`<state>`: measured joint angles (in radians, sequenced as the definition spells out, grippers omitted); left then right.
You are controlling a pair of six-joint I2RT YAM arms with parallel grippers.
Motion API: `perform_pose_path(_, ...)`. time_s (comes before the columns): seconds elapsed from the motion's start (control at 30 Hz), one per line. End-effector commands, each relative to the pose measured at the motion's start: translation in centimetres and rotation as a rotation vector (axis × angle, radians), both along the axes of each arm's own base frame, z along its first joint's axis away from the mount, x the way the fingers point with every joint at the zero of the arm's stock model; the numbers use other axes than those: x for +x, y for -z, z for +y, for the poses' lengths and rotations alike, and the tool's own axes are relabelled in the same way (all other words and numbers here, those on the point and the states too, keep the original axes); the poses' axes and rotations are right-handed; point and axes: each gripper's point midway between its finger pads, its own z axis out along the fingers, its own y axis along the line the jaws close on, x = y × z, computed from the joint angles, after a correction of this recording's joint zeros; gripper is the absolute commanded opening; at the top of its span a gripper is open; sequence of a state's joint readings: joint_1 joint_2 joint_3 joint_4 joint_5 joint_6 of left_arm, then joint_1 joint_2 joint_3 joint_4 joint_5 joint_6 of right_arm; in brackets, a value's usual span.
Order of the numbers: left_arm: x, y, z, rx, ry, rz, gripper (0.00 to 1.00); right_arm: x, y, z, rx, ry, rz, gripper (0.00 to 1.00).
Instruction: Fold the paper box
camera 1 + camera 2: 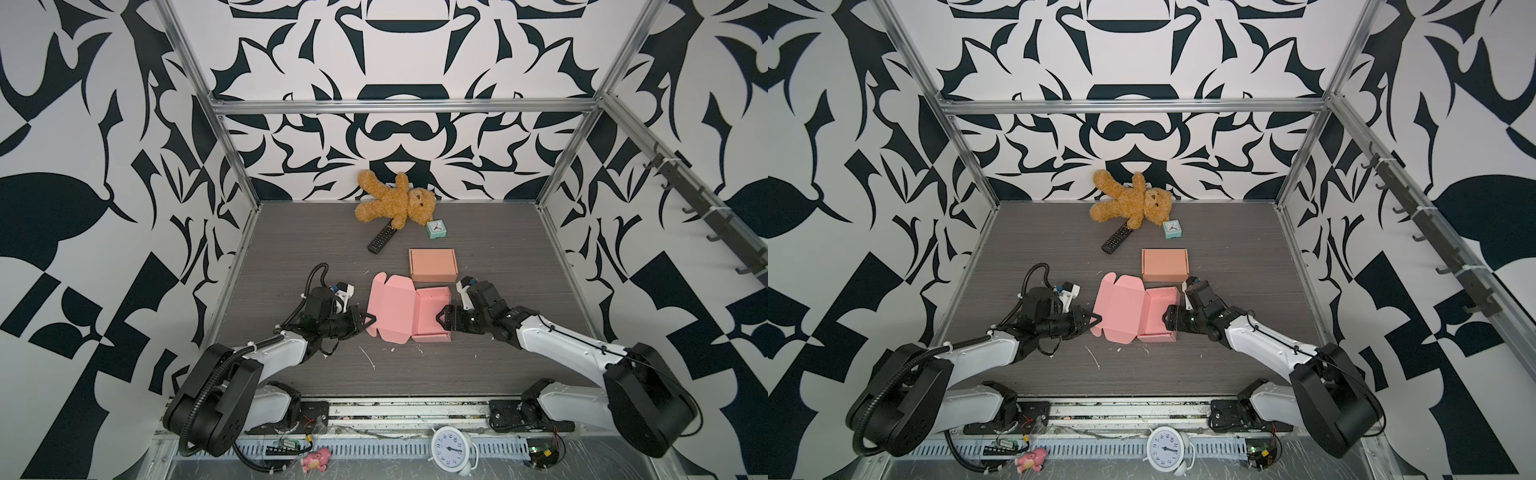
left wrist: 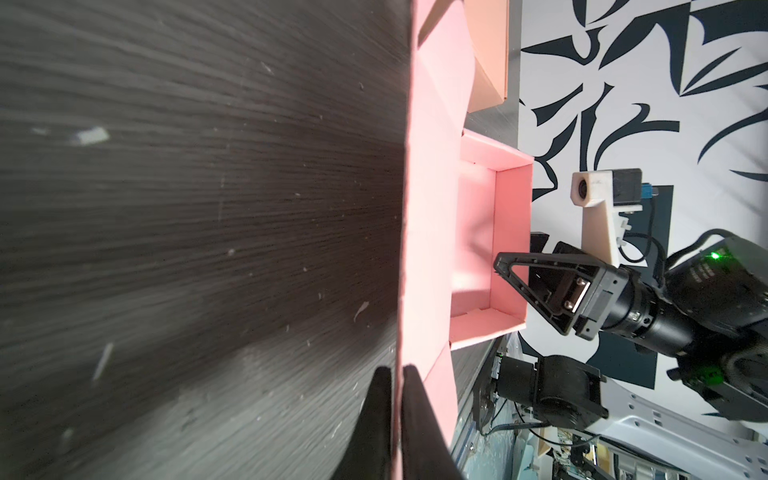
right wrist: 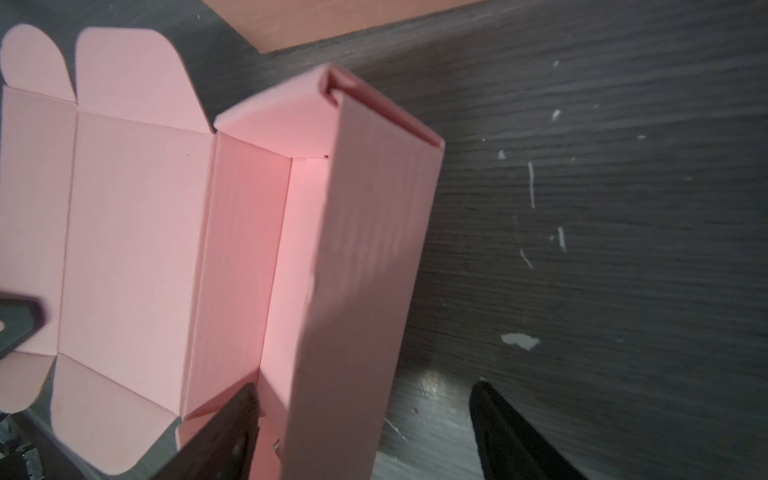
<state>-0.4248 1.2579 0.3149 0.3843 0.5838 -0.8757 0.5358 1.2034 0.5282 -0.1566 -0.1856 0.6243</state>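
Pink paper box (image 1: 390,307) lies half-formed between the two claws.
The left gripper (image 1: 371,319) is clenched on the edge of the flat lid. The right gripper (image 1: 441,321) is released and straddles the tray wall nearest it, one finger inside and one outside.

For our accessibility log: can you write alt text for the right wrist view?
A half-folded pink paper box lies on a dark wood-grain table, tray walls up, lid flat. The right gripper is open, its fingers astride one tray wall. An orange box edges in beyond.
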Motion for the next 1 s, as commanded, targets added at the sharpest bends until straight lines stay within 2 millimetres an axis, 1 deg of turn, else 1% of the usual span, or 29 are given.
perform_pose_path(0.0,0.6,-1.5,-0.2,-0.003,0.014,-0.042,0.10,-0.2,-1.4,-1.0,-0.032,0.009,-0.033,0.82)
perform_pose_path(0.17,0.6,-2.3,-0.3,0.025,0.049,-0.066,0.10,-0.6,-3.1,-1.4,-0.027,0.007,-0.068,0.84)
perform_pose_path(0.23,0.5,-2.7,-0.4,0.044,0.078,-0.075,0.10,-0.5,-3.5,-1.9,-0.047,0.023,-0.072,0.83)
perform_pose_path(0.33,0.0,-3.1,-0.2,0.092,0.126,-0.084,0.10,-0.1,-4.2,-2.7,-0.101,0.037,-0.089,0.82)
perform_pose_path(0.43,-0.4,-3.6,0.2,0.144,0.160,-0.110,0.10,0.7,-5.5,-2.6,-0.131,0.014,-0.120,0.81)
perform_pose_path(0.5,-0.7,-4.1,0.4,0.168,0.184,-0.123,0.10,1.4,-6.7,-1.7,-0.111,-0.022,-0.159,0.79)
perform_pose_path(0.57,-1.0,-4.7,0.6,0.191,0.209,-0.141,0.10,2.3,-8.5,-0.3,-0.049,-0.061,-0.239,0.77)
perform_pose_path(0.67,-1.2,-5.2,0.7,0.217,0.241,-0.159,0.11,3.6,-10.5,1.0,0.009,-0.089,-0.354,0.78)
perform_pose_path(0.77,-1.4,-5.1,1.0,0.248,0.260,-0.149,0.11,4.5,-11.9,2.7,0.024,-0.169,-0.434,0.78)
perform_pose_path(0.9,-1.3,-5.5,0.9,0.259,0.270,-0.145,0.10,5.7,-13.2,4.7,0.046,-0.270,-0.569,0.79)
perform_pose_path(0.97,-1.2,-5.7,1.0,0.262,0.265,-0.155,0.11,6.1,-13.7,6.0,0.073,-0.334,-0.618,0.80)
